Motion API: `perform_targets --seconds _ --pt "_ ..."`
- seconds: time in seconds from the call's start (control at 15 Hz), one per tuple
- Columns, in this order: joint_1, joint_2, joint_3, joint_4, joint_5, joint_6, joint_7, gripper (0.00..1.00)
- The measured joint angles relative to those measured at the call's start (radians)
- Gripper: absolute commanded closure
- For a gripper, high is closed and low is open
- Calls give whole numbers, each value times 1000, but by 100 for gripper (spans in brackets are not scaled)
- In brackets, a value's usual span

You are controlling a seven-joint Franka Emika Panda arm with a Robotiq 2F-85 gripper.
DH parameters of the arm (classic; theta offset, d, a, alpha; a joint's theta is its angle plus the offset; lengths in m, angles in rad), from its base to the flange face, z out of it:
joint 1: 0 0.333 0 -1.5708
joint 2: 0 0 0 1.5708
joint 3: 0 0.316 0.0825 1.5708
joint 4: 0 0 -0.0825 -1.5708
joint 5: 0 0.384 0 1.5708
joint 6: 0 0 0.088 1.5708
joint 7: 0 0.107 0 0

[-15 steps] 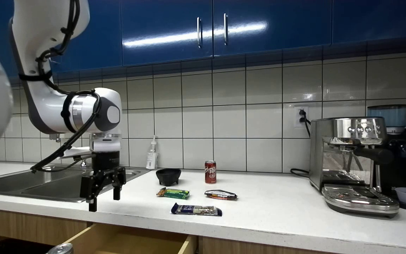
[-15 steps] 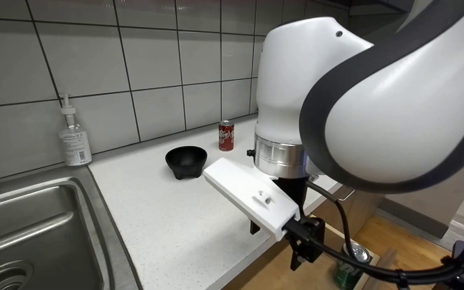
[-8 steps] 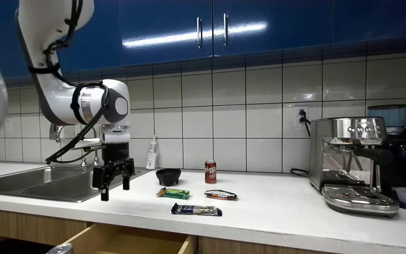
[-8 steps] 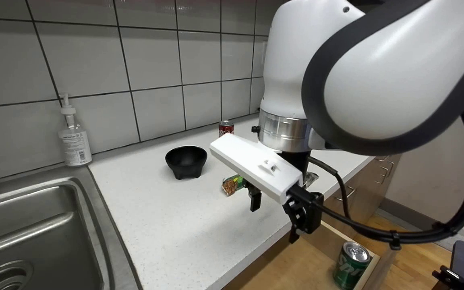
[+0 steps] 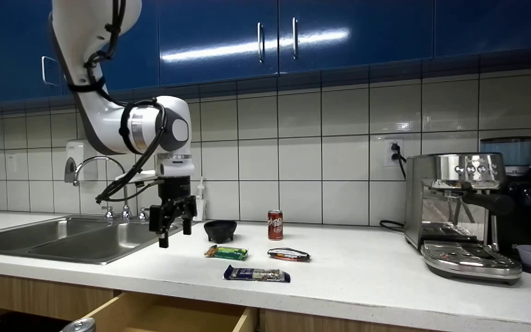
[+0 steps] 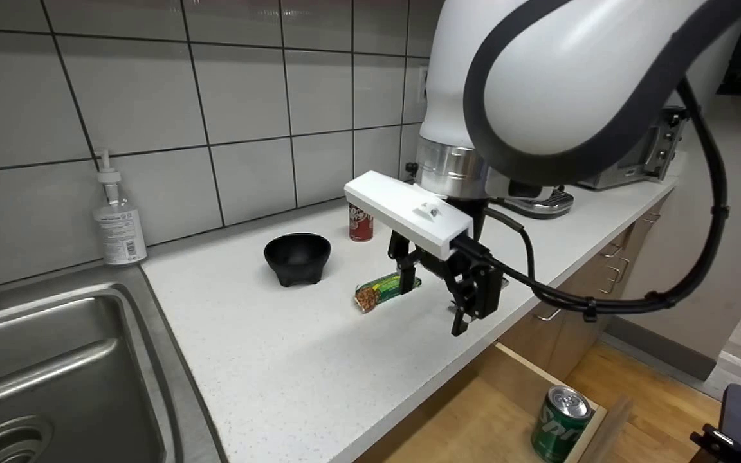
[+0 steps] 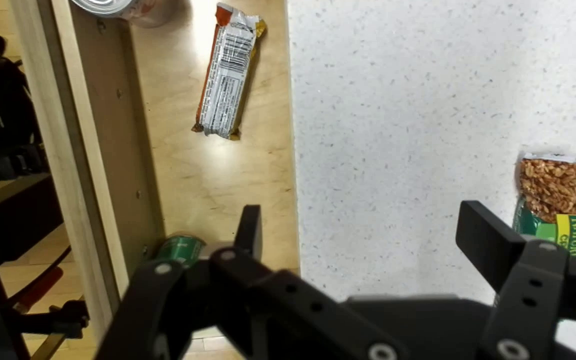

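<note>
- Above the white countertop [image 5: 353, 281], near its front edge, hangs the gripper [image 5: 175, 234], its fingers [image 7: 490, 245] pointing down and spread wide apart.
- Just beside one finger in the wrist view lies the green granola bar [image 7: 555, 205], flat on the countertop, its lower end hidden behind the gripper; an exterior view shows it apart from the fingers.
- Farther from the gripper, past the green granola bar, an exterior view shows a blue-wrapped bar [image 5: 256, 274] and a dark-and-orange packet [image 5: 288, 254].
- Farther back than the gripper, toward the tiled wall [image 5: 300, 159], stand a black bowl [image 5: 220, 230] and an upright red can [image 5: 275, 226].
- Lower than the gripper, out past the front edge, an open wooden drawer [image 6: 467, 418] holds a silver-backed bar [image 7: 225, 80], a green can [image 6: 561, 424] and a silver-topped can [image 7: 108, 6].
- Off to one side of the gripper is the steel sink [image 6: 55, 328], with a pump bottle [image 6: 121, 225] at its back corner.
- Well apart from the gripper, on the opposite side, sits a coffee machine [image 5: 454, 216].
</note>
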Motion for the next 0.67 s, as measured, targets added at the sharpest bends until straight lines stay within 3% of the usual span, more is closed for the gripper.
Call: perform_targets --seconds 0.67 --pt "-32 147 -58 194 -6 -60 -38 0"
